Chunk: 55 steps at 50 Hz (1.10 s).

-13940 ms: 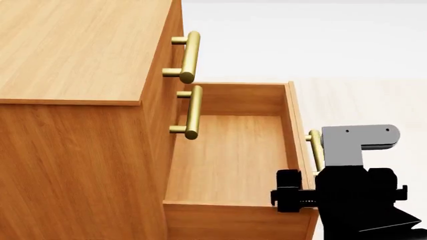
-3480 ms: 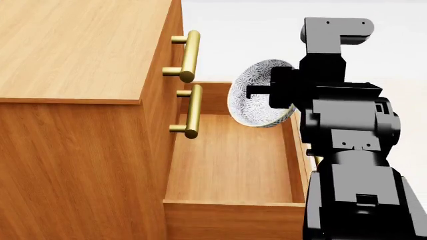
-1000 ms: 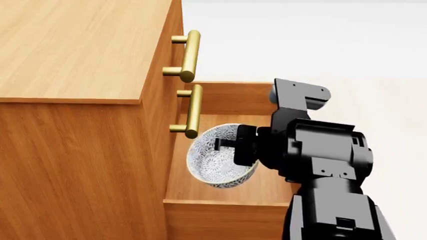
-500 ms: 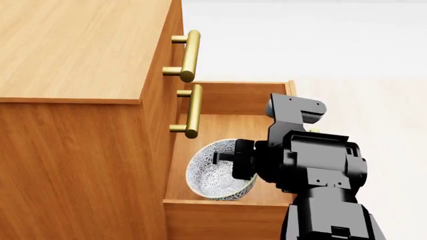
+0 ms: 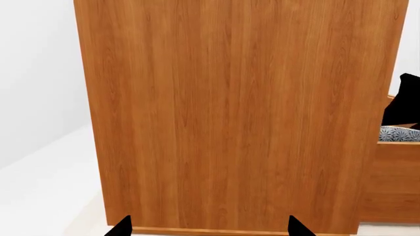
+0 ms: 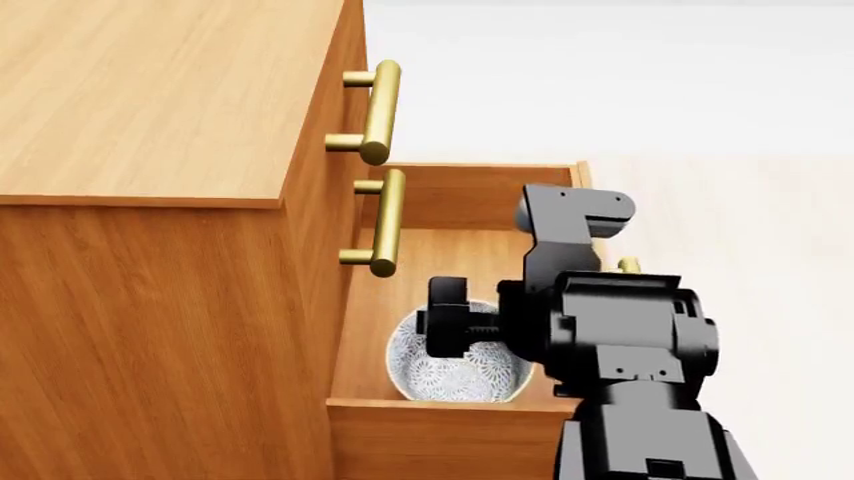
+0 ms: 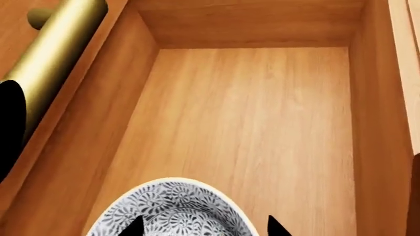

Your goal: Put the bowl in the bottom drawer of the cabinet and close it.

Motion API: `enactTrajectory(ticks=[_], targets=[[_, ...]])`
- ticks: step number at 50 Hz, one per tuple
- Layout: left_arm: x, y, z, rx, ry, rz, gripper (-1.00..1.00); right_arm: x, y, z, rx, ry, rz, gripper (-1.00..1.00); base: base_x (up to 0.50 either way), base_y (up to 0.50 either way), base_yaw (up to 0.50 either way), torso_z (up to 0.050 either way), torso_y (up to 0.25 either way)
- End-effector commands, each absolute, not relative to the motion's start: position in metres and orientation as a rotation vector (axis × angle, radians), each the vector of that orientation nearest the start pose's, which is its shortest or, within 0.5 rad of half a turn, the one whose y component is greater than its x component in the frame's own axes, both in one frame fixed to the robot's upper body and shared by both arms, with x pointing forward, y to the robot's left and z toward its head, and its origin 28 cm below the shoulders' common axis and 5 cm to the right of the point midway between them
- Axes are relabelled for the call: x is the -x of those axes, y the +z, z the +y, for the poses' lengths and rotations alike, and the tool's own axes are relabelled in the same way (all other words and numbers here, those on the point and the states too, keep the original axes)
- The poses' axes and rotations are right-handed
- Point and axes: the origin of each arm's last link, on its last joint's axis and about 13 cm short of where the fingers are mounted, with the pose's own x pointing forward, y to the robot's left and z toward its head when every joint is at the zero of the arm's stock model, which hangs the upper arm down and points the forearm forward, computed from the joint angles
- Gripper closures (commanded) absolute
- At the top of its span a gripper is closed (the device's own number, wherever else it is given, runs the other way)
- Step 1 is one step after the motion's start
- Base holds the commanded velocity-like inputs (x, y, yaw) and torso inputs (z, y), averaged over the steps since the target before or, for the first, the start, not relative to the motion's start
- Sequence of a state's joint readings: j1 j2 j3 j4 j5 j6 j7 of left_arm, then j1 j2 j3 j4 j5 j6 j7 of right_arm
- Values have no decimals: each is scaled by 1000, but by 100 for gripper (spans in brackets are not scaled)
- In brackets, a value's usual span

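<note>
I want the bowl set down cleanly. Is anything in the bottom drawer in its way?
Nothing visible. The bottom drawer shows only bare wood beyond the bowl, which the right gripper has released low inside it, near the end closest to the head camera.

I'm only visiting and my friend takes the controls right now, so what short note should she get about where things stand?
Right gripper: down inside the open bottom drawer, open and no longer holding the bowl, which sits low at the drawer's near end.
Left gripper: open, holding nothing, facing the cabinet side.
Done: drawer open, bowl brought inside.
Left: lift the arm out, push the drawer shut.
</note>
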<state>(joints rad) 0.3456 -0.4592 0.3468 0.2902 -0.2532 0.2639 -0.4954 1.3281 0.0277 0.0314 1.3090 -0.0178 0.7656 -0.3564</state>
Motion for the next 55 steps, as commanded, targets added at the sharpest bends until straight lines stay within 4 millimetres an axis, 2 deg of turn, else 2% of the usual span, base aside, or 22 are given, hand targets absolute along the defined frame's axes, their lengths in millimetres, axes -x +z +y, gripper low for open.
enactTrajectory(ticks=[1,12,22,28,29,31,43,47,55], targets=[[-118,24,223,0,44,-71,-100,-410,162,-112,-8,282,620,-100,0,0,0,0,0],[-117,27,223,30,30,-85,-100,-417,190,-118,80,280,522,-100,0,0,0,0,0],[-116,29,224,90,15,-99,-100,-405,215,-129,139,251,439,-100,0,0,0,0,0],[-114,30,223,33,-4,-89,-100,-398,225,-134,162,241,410,-100,0,0,0,0,0],[-117,32,224,68,39,-109,-100,-394,230,-137,169,241,386,-100,0,0,0,0,0],[-116,33,224,107,17,-110,-100,-389,235,-140,165,238,363,-100,0,0,0,0,0],[-117,31,221,25,15,-96,-100,-358,259,-163,145,140,245,-100,0,0,0,0,0],[-118,32,224,51,62,-105,-100,-347,261,-172,135,93,216,-100,0,0,0,0,0],[-119,30,224,33,42,-107,-100,-333,259,-188,110,2,179,-100,0,0,0,0,0]])
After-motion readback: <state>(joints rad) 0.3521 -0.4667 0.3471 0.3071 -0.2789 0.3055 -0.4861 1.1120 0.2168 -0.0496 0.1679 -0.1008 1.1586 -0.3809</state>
